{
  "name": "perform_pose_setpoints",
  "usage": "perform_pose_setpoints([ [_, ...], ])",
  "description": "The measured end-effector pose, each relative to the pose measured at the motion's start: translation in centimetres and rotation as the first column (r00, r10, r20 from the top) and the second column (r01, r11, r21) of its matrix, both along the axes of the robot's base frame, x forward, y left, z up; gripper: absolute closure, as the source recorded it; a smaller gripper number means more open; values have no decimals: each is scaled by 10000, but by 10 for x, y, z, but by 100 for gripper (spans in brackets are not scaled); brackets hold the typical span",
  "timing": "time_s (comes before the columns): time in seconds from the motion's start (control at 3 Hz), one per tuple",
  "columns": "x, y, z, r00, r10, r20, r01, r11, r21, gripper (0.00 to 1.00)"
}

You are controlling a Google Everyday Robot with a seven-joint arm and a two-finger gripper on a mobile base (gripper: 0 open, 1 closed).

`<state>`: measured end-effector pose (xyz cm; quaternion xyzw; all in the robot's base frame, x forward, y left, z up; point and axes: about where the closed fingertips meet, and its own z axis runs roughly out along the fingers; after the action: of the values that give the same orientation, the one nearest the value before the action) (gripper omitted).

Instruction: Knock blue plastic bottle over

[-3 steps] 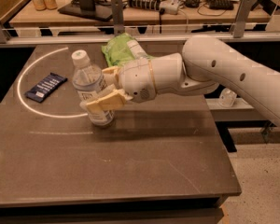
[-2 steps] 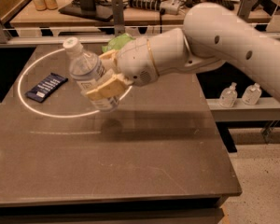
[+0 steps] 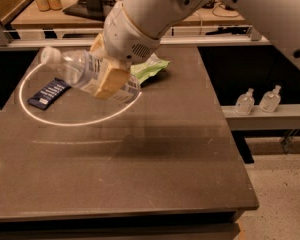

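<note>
The blue plastic bottle (image 3: 76,69) is clear and ribbed with a white cap pointing left. It is lifted off the dark table (image 3: 140,174) and tilted almost flat. My gripper (image 3: 107,69) is shut on the bottle's lower half, where the pale label is, with one tan finger (image 3: 111,83) across the front. The white arm reaches in from the upper right.
A flat dark-blue wrapper (image 3: 49,93) lies at the table's left. A green bag (image 3: 149,67) lies behind the gripper. A bright light ring (image 3: 65,121) marks the tabletop. Two small pump bottles (image 3: 259,101) stand on a ledge to the right. Jars stand on the far desk.
The bottle stood upright on the table in my grip. It has been lifted and tipped to the left until nearly flat, and the arm has risen closer to the camera.
</note>
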<state>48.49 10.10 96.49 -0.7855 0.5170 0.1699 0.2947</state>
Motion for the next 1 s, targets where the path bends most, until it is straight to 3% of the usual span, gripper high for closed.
perform_pose_setpoints([
  [0.33, 2, -14, -31, 9992, 405, -43, -404, 9729, -2275, 100],
  [0.67, 14, -39, -62, 9997, 235, 87, -179, 9129, -4079, 100],
  [1.0, 19, -55, -84, 9999, 146, 40, -105, 8597, -5106, 82],
])
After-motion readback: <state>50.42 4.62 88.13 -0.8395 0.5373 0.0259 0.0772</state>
